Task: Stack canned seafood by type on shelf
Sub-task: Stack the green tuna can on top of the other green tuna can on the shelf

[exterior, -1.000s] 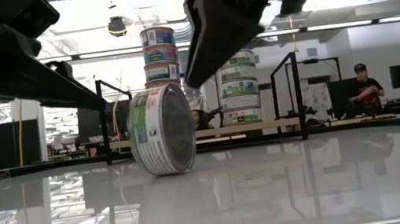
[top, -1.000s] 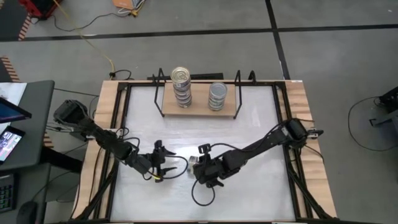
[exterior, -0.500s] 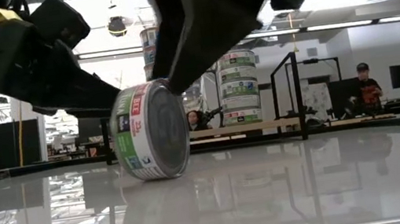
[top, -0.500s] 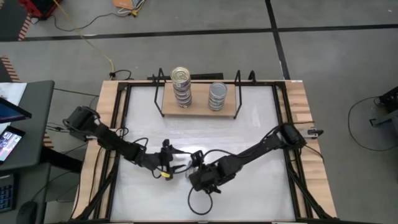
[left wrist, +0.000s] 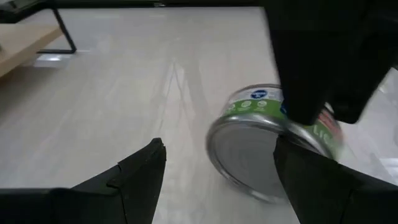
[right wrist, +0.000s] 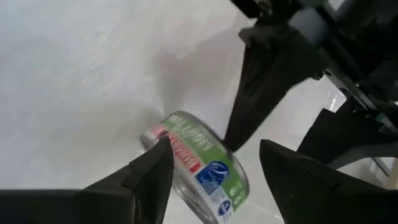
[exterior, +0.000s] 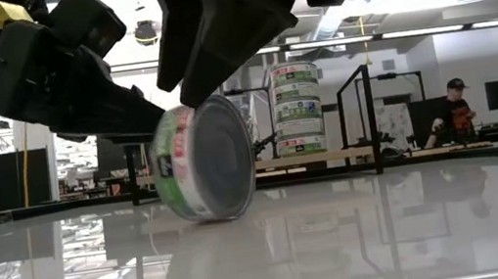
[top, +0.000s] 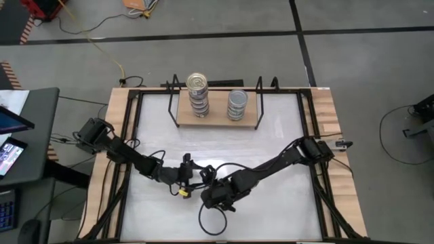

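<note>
One green-labelled tin (exterior: 203,161) stands tilted on its rim on the white tabletop, its flat silver-grey face (left wrist: 245,152) toward the near edge. My left gripper (left wrist: 217,142) is open at the tin's left side. My right gripper (right wrist: 214,143) is open above it, fingers astride it. The shelf (top: 217,115) at the far edge bears a gold-topped stack (top: 196,85) and a silver-grey-topped stack (top: 237,100). My left gripper has one fingertip (right wrist: 230,140) against the tin's labelled side wall (right wrist: 214,155), coming almost level from the table's left. Its other finger is clear of the tin. My right gripper comes slanting down from above. One fingertip (right wrist: 158,152) lies at the tin's upper rim (right wrist: 171,146). The tin stays on the table, leaning on its lower rim (exterior: 206,215).
Black wire frames (exterior: 364,112) stand at the shelf's ends. Wooden rails (top: 119,135) border the tabletop left and right. A cable loop (top: 210,224) hangs under the right arm. A person (exterior: 451,114) sits in the room beyond the table.
My left gripper has gone toward the table's right, up to the tin. My right gripper has gone toward the near left and stayed at about the same height over the tin. The tin has tipped from nearly upright on its rim to a lean and has shifted a little along the table.
</note>
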Motion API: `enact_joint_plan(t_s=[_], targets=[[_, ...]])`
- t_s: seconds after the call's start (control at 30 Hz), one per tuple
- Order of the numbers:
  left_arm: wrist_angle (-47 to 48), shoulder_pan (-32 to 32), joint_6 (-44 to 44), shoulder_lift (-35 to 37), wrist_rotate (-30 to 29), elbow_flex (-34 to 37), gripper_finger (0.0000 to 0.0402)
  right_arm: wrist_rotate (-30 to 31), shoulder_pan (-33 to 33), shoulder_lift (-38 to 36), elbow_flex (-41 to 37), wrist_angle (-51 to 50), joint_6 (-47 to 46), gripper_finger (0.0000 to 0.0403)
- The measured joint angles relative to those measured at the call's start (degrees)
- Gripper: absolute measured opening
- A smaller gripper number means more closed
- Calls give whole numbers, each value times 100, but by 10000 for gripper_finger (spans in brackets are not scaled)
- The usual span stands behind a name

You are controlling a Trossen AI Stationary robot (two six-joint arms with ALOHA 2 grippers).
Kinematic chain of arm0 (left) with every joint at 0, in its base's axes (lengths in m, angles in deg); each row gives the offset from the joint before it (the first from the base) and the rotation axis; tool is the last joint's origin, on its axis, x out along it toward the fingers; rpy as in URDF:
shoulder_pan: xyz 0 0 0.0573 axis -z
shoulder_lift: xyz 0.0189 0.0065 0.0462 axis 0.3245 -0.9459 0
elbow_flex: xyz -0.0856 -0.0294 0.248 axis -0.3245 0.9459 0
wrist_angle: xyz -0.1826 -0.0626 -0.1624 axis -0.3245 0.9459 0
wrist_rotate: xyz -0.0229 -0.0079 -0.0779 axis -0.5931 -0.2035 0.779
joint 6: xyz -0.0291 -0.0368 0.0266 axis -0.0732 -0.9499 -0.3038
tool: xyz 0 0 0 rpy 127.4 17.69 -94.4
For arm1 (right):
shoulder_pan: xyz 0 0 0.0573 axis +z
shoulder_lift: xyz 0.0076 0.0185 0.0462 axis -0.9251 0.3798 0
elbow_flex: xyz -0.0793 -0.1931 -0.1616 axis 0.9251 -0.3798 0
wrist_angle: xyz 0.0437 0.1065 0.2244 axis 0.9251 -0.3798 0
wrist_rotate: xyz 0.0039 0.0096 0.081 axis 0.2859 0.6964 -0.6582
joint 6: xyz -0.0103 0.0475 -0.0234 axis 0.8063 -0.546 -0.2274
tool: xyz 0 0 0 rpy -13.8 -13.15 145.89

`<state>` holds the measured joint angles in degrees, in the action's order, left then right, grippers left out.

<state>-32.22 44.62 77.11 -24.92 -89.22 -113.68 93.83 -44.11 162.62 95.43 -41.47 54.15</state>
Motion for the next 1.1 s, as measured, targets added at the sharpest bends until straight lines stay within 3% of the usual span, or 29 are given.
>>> enact_joint_plan(t_s=[0.23,0.6,0.73,0.97,1.1], targets=[[538,25,115,206,109,-12,288,-272,-109,4,0,-48,33,274],[2515,446,-29,1688,-87,-9,288,-656,-238,6,7,-253,626,274],[2639,671,-39,1874,-513,56,288,-654,-216,11,255,-351,570,274],[2604,750,-172,1880,-622,109,288,-650,-181,9,601,-1261,952,274],[2512,1027,-167,1880,-1024,109,288,-277,-92,11,601,-1558,1340,274]])
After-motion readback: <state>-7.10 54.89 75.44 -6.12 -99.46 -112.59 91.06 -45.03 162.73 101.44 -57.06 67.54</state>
